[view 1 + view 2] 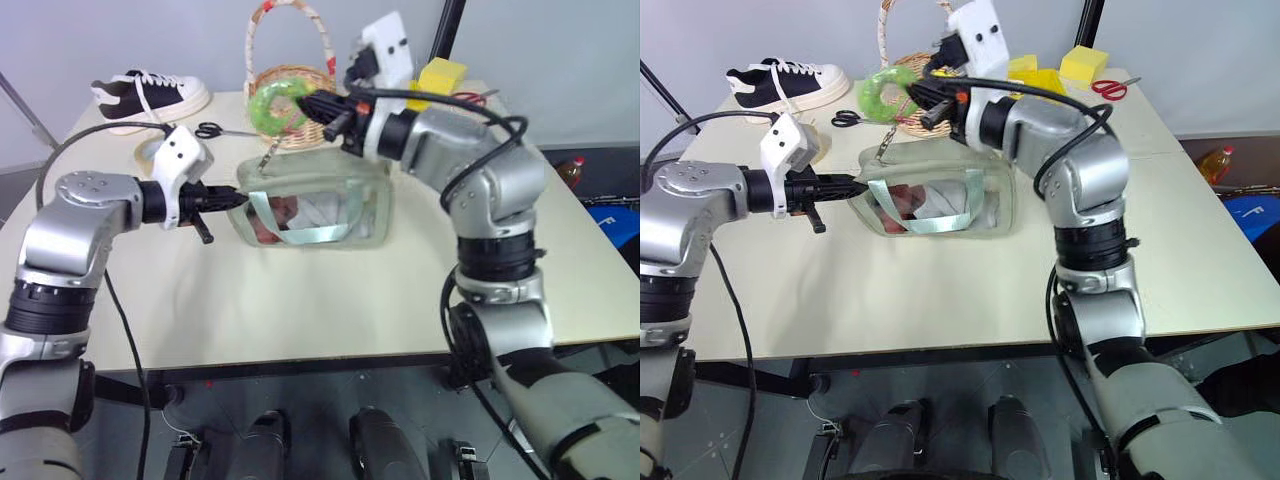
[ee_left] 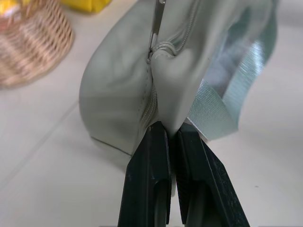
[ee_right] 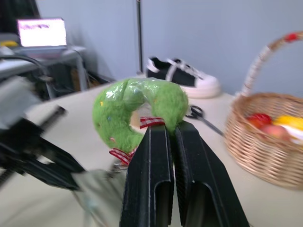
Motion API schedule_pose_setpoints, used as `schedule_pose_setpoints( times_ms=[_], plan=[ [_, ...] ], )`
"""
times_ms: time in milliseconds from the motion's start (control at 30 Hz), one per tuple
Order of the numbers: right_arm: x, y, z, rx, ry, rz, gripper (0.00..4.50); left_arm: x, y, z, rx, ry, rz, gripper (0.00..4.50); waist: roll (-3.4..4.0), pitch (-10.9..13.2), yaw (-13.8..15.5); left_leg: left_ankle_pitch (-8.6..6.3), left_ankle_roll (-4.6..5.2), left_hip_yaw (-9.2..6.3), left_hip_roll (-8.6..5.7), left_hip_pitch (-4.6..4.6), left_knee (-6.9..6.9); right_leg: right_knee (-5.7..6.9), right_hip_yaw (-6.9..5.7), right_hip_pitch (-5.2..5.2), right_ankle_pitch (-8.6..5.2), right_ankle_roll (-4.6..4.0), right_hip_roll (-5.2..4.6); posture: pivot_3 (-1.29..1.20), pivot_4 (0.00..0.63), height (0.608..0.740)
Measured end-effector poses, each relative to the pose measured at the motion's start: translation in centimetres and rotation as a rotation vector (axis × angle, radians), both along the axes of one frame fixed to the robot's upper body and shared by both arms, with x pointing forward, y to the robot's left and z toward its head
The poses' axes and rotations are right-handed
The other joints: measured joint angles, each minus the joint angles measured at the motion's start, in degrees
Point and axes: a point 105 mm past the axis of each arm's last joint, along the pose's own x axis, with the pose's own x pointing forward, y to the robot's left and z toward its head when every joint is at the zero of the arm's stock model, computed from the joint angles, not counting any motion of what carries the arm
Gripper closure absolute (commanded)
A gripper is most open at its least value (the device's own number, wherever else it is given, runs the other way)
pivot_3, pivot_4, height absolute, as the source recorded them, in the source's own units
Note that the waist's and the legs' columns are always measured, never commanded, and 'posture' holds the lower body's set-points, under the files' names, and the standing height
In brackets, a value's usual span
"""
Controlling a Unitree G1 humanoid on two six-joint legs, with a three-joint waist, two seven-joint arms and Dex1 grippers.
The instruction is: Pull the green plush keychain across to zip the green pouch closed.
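Observation:
The green pouch (image 1: 318, 208) lies on the table with its clear window facing me. My left gripper (image 1: 240, 198) is shut on the fabric at the pouch's left end, and the left wrist view shows its fingers (image 2: 149, 156) pinching that end just below the zipper slider (image 2: 152, 47). The green plush keychain (image 1: 273, 106) hangs in the air above the pouch's left end, in front of the basket. My right gripper (image 1: 308, 103) is shut on the keychain (image 3: 125, 111). A short chain (image 1: 268, 155) runs from the ring down to the zipper.
A wicker basket (image 1: 300, 85) with toys stands behind the pouch. A black-and-white shoe (image 1: 150, 95) and black scissors (image 1: 215, 130) lie at the back left. Yellow blocks (image 1: 440, 75) and red scissors (image 1: 1110, 85) are at the back right. The table (image 1: 300, 310) is bare in front of the pouch.

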Motion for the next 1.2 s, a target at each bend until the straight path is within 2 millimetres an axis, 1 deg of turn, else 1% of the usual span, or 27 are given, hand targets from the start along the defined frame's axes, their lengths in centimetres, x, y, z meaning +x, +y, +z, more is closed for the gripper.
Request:
schedule_pose_setpoints(
  times_ms=[67,167,267,400,567,667,767,1000,1200],
  plan=[
    [0.1,0.0,-0.6,0.0,0.014,-0.008,4.47,-0.1,0.0,-0.1,-0.007,0.02,0.023,4.5,0.0,0.0,0.1,0.0,0.0,0.01,-0.01,0.03,0.01,0.0,-0.01,0.05,0.0,0.0,0.0,0.0,0.15,0.74],
    [0.5,-0.5,-1.4,-0.014,0.028,-0.032,4.47,0.1,0.3,0.0,-0.014,0.024,0.06,4.5,0.0,0.0,0.0,0.0,0.0,0.01,-0.01,0.03,0.0,0.0,0.0,0.04,0.0,0.0,0.0,0.0,0.15,0.74],
    [1.5,-2.6,-2.7,-0.054,0.054,-0.108,4.47,0.3,0.6,0.0,-0.014,0.02,0.08,4.5,0.0,0.0,0.1,0.0,0.0,0.04,-0.02,0.03,0.0,-0.01,0.0,0.04,0.0,0.0,0.0,0.0,0.15,0.74],
    [2.4,-4.6,-3.8,-0.089,0.086,-0.169,4.47,0.1,0.1,0.1,-0.015,0.015,0.045,4.5,0.0,0.0,0.0,0.0,0.0,0.07,-0.01,0.03,-0.04,-0.01,0.02,0.0,0.0,0.0,0.0,0.0,0.15,0.74],
    [3.6,-5.6,-4.4,-0.087,0.108,-0.208,4.47,-0.1,-0.5,0.2,-0.003,-0.008,-0.016,4.5,0.0,0.0,0.0,0.0,0.0,0.15,-0.01,0.02,-0.05,-0.01,0.04,-0.02,0.0,0.0,0.01,0.0,0.15,0.74],
    [4.2,-5.8,-4.1,-0.086,0.103,-0.221,4.47,-0.1,-0.9,0.4,0.014,-0.02,-0.045,4.5,0.0,0.0,0.1,0.0,0.0,0.17,-0.02,-0.01,-0.04,-0.02,0.03,-0.02,0.0,0.0,0.0,0.0,0.15,0.74],
    [4.4,-6.0,-3.1,-0.08,0.07,-0.227,4.47,0.1,-1.0,1.0,0.016,-0.043,-0.053,4.5,0.0,0.0,0.1,0.0,0.0,0.17,-0.02,-0.02,-0.05,-0.07,0.03,-0.01,0.0,0.0,-0.01,0.0,0.15,0.74],
    [4.6,-7.1,-2.9,-0.095,0.052,-0.259,4.47,0.3,-1.5,1.9,0.025,-0.087,-0.075,4.5,0.0,0.0,0.1,0.0,0.0,0.17,-0.03,-0.02,-0.06,-0.08,0.02,-0.02,0.0,0.0,-0.01,0.0,0.15,0.74],
    [4.7,-7.2,-2.6,-0.087,0.03,-0.263,4.47,0.5,-1.6,1.6,0.032,-0.089,-0.079,4.5,0.0,0.0,0.1,0.0,0.0,0.17,-0.02,-0.02,-0.06,-0.08,0.02,-0.02,0.0,0.0,0.0,0.0,0.15,0.74]
  ],
)
